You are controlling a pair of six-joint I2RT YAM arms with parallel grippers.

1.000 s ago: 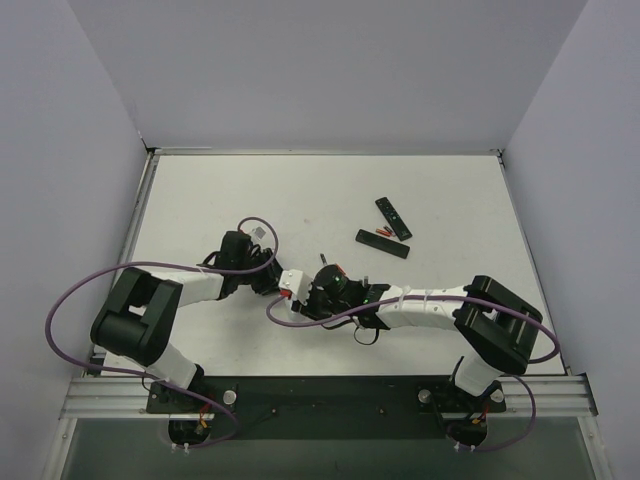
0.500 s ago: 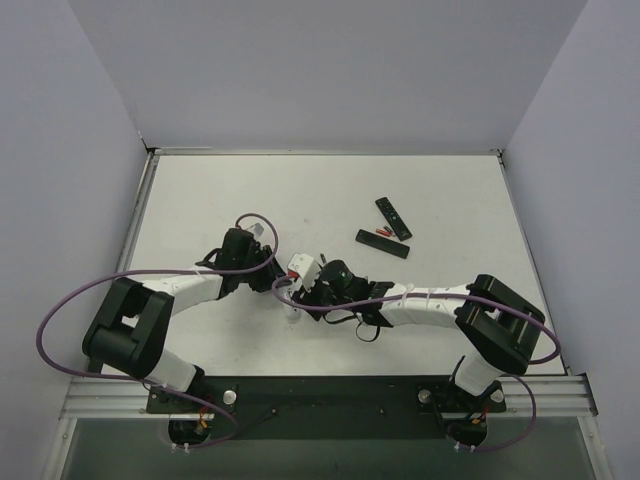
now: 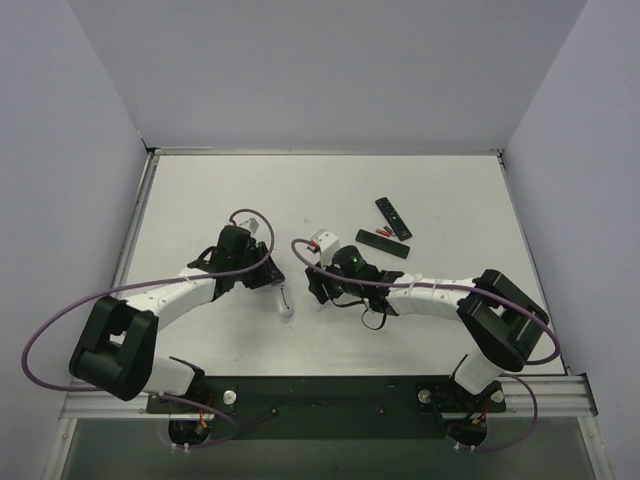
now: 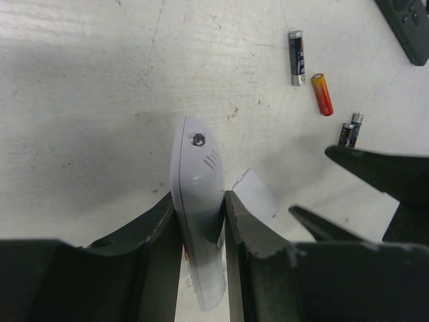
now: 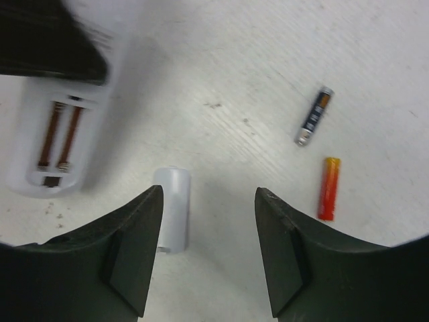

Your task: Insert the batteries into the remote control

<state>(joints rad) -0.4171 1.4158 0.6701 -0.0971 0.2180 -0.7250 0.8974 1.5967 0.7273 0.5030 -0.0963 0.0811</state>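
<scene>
My left gripper (image 4: 199,201) is shut on a white remote control (image 4: 196,221), held on its edge low over the table; it also shows in the top view (image 3: 285,300). In the right wrist view the remote's (image 5: 60,134) battery bay is open, with two bare springs. The white battery cover (image 5: 172,209) lies beside it. My right gripper (image 5: 208,255) is open and empty above the cover. A dark grey battery (image 5: 315,115) and a red battery (image 5: 328,189) lie to its right. Two more dark batteries (image 4: 350,131) lie close together.
Two black remotes (image 3: 393,217) (image 3: 383,243) lie at the back right, with small red cells (image 3: 380,232) between them. Both arms meet near the table's middle (image 3: 300,280). White walls enclose the table.
The right gripper has pulled back to the right, away from the left gripper. The left gripper has shifted slightly, still holding the white remote, which now shows in the top view.
</scene>
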